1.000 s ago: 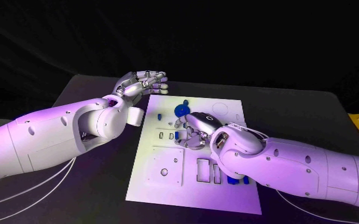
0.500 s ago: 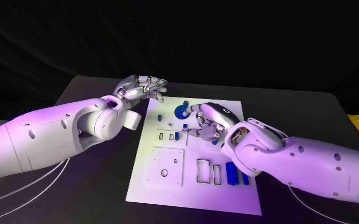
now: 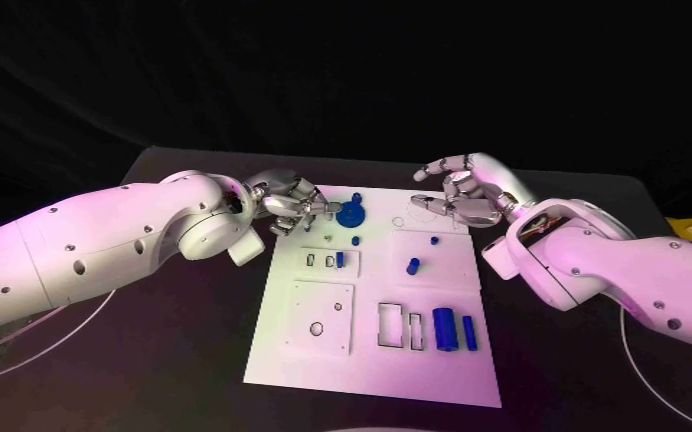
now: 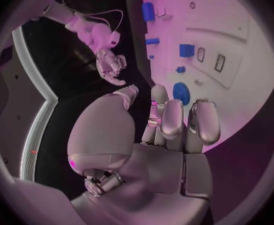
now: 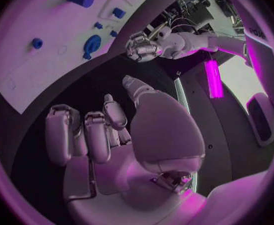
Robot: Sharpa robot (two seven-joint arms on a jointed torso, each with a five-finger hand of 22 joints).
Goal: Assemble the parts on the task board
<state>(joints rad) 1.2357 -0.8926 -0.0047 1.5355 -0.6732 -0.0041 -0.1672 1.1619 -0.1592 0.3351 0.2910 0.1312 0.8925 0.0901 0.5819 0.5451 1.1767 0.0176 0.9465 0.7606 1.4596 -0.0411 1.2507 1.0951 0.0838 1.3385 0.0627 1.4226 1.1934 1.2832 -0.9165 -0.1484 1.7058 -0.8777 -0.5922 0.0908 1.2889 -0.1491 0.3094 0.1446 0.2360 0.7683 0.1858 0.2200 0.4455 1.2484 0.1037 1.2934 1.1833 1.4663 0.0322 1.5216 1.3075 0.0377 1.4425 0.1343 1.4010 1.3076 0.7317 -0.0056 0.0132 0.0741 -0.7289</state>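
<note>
Head view: the black table (image 3: 173, 372) fills the lower half of the frame, and the white task board (image 3: 325, 352) lies at its centre, running from mid-frame toward the bottom edge. The left hand (image 3: 296, 205) sits at the board's upper left corner, fingers curled loosely and nothing visible in them; in the left wrist view the fingers (image 4: 174, 120) stand side by side with no part between them. The right hand (image 3: 464, 190) hovers off the board's upper right corner, fingers spread and bent, holding nothing. On the board, a round blue disc (image 3: 351, 215) lies near the top, just beside the left hand. A small blue peg (image 3: 411, 266) stands mid-board, right of centre. Two longer blue blocks (image 3: 446, 327) lie side by side near the lower right, next to empty rectangular slots (image 3: 391, 324).

The step in hand looks like the left hand moving in to pick up the small blue part at the board's upper left, with both hands off the parts. The next move likely calls for that hand to descend on the part and pinch it cleanly for seating.
</note>
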